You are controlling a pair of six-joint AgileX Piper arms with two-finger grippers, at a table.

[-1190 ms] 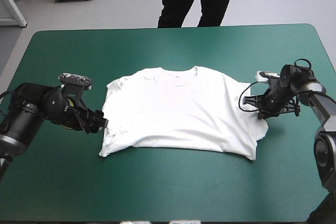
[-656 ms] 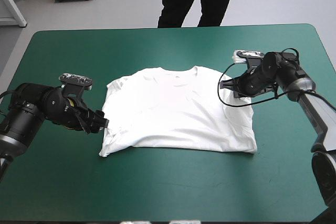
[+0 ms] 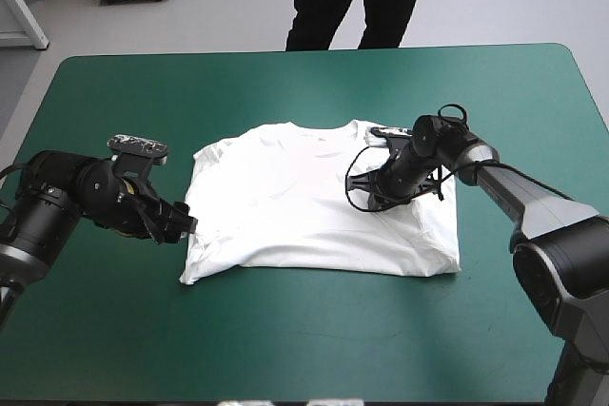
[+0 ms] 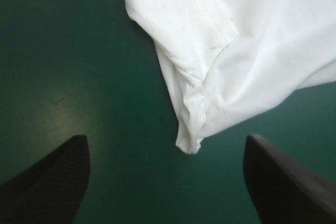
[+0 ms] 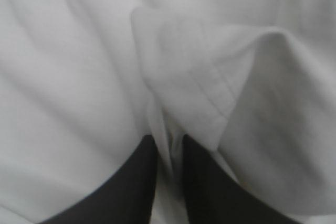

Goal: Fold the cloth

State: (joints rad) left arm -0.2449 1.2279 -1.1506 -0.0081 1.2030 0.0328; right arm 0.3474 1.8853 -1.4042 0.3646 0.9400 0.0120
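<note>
The white T-shirt [image 3: 304,202] lies spread on the teal-green table, its right side folded inward with a straight edge. My right gripper [image 3: 379,189] is over the shirt's right half, shut on the T-shirt; in the right wrist view [image 5: 169,150] a hemmed fold of cloth runs between the two nearly closed fingers. My left gripper [image 3: 184,225] hovers above the shirt's left edge, open. Seen from the left wrist, its fingers [image 4: 50,182] stand wide apart with the left sleeve's tip [image 4: 190,141] just ahead of them, untouched.
Bare teal-green cover [image 3: 304,339] surrounds the shirt on all sides. A black cable loops beside the right gripper over the cloth.
My right gripper has carried the shirt's right sleeve and side leftward over the body, from the table's right to the shirt's middle-right. The left arm has stayed put.
</note>
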